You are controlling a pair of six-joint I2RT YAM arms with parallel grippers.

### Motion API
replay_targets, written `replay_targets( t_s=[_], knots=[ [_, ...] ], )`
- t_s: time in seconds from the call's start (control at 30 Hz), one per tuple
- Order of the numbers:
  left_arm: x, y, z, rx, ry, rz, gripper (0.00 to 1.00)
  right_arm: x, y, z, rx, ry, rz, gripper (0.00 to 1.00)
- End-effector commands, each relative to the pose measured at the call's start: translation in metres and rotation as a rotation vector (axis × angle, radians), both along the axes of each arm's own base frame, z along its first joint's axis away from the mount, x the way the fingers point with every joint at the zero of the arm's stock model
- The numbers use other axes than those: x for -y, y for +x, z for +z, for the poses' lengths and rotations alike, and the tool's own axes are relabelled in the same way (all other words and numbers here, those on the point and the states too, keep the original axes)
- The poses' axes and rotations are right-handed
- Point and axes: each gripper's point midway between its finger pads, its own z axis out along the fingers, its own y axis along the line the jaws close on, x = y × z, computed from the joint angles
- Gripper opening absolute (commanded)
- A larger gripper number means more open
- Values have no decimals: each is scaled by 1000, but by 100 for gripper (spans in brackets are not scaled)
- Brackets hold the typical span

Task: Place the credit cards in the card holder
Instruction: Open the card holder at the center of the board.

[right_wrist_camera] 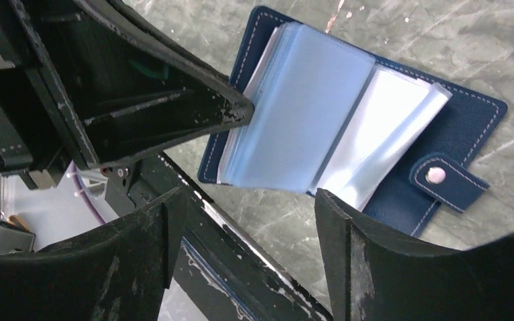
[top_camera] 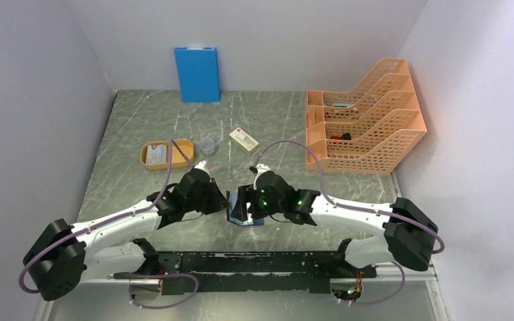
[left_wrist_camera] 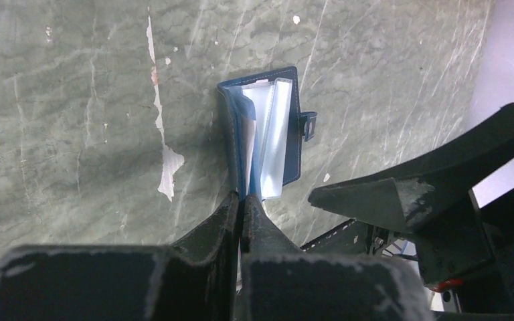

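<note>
While left pincer [left_wrist_camera: 242,200] clamps just the edge of the card holder [right_wrist_camera: 468,120] and right pincer [right_wrist_camera: 249,197] gapes wide, sleeves [right_wrist_camera: 301,114] could flop shut.

Surface [top_camera: 281,120], as I view it from above: grey-green, marbled with pale veins, chipped white in places. Held above it, at the near middle, I find the card holder [right_wrist_camera: 472,124], open, navy cover down, clear sleeves fanned upward. Left of centre sits an orange round-cornered tray [top_camera: 144,160]. Just right of it I see a small clear cup [top_camera: 206,144], then a cream box [top_camera: 243,140] with a red mark. A blue folder [top_camera: 197,73] stands upright at the far edge. An orange mesh rack [top_camera: 365,127] occupies the far right.
</note>
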Motion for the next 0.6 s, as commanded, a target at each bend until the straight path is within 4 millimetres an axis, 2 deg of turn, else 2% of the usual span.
replay_targets(
  t_s=[0.0, 0.27, 0.57],
  knots=[
    [4, 2, 9, 9, -26, 21, 5, -17, 7, 9, 8, 68, -41, 74],
    [5, -1, 10, 11, -30, 18, 5, -10, 19, -17, 1, -40, -116, 71],
    [3, -4, 9, 9, -23, 15, 5, -5, 18, -35, -18, -98, -126, 59]
  ],
)
